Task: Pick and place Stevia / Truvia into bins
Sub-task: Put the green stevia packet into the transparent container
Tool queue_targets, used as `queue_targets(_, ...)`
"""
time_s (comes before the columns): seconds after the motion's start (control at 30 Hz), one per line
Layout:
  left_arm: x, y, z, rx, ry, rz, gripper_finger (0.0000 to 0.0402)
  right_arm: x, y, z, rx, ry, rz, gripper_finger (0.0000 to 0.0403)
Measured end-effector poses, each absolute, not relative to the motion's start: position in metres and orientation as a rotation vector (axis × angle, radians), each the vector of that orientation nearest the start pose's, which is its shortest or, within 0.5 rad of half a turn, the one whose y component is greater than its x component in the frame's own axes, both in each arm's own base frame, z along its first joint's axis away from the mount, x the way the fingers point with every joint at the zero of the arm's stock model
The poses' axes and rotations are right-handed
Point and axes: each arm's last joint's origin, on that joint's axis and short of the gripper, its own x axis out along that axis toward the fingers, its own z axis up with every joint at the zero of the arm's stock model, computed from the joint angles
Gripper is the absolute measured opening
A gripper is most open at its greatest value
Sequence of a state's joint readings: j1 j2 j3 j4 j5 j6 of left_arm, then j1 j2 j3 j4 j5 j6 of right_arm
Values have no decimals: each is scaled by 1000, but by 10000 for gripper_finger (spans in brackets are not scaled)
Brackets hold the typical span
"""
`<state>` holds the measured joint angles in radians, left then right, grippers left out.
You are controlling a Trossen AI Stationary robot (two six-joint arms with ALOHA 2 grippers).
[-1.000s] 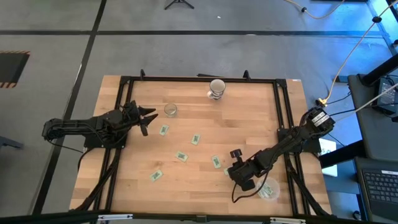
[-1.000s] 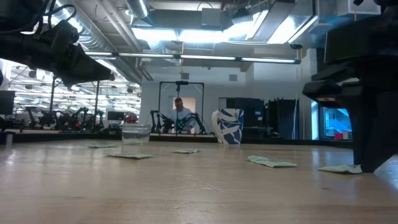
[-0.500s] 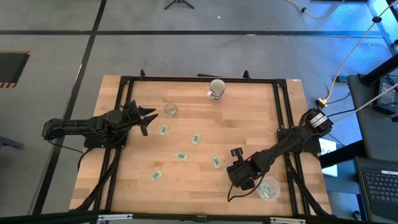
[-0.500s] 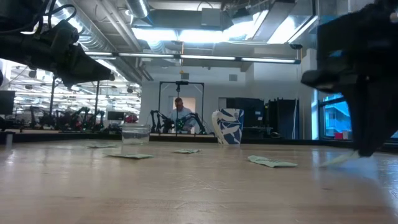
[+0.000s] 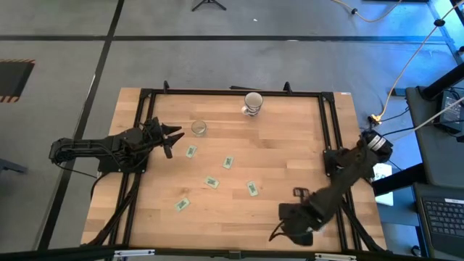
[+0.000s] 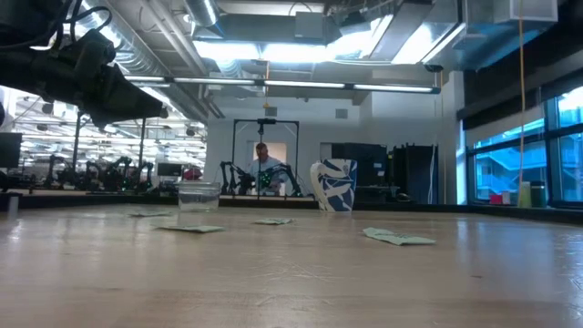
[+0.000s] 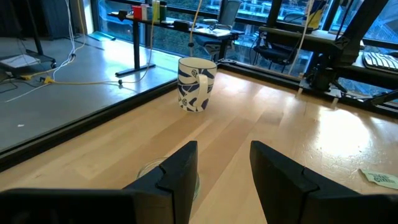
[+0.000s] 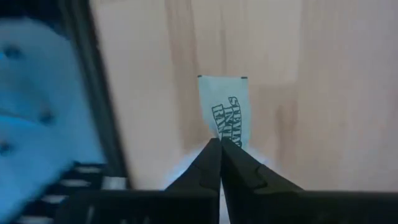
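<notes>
In the high view my right gripper point(image 5: 288, 226) is near the table's near right corner, shut on a white Stevia sachet with green print point(image 8: 227, 109). The clear round bin is hidden under that arm. Several more sachets lie flat on the wood: point(image 5: 191, 151), point(image 5: 228, 162), point(image 5: 212, 182), point(image 5: 251, 188), point(image 5: 181, 204). My left gripper point(image 5: 171, 138) waits open at the left side, next to a small clear cup point(image 5: 199, 127). The low view shows the left gripper point(image 6: 100, 82) but not the right one. My right gripper pinches the sachet by its near short end point(image 8: 221, 138) between the two fingertips point(image 8: 210, 158). The rest of the sachet sticks out ahead of the fingers. It is lifted clear, with the wood of the table below it.
A blue and white mug point(image 5: 253, 103) stands near the far edge, also in the left wrist view point(image 7: 196, 84). Black rails run along the table's sides point(image 5: 330, 130); one shows beside the held sachet point(image 8: 93, 93). A person sits far behind the table point(image 6: 264, 164).
My right gripper has lifted a sachet off the wood right of the table's middle and carried it toward the near right corner, passing out of the low view. That sachet's place on the table is now bare. The left arm has kept still.
</notes>
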<state>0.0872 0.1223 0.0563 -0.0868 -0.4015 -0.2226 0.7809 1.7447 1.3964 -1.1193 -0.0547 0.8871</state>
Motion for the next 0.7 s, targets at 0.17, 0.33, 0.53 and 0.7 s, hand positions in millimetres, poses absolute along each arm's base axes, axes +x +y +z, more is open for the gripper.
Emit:
queue_targets(0.17, 98, 20, 165, -194, 97, 503, 143, 200, 257, 242, 320, 1541, -161, 9)
queue_targets(0.33, 98, 20, 165, -210, 93, 502, 143, 175, 263, 223, 391, 1499, -381, 9)
queue_targets(0.53, 98, 20, 165, -247, 81, 503, 143, 163, 262, 208, 422, 1499, -477, 10)
queue_targets(0.7, 98, 20, 165, -249, 79, 503, 143, 159, 263, 199, 421, 1498, -458, 10)
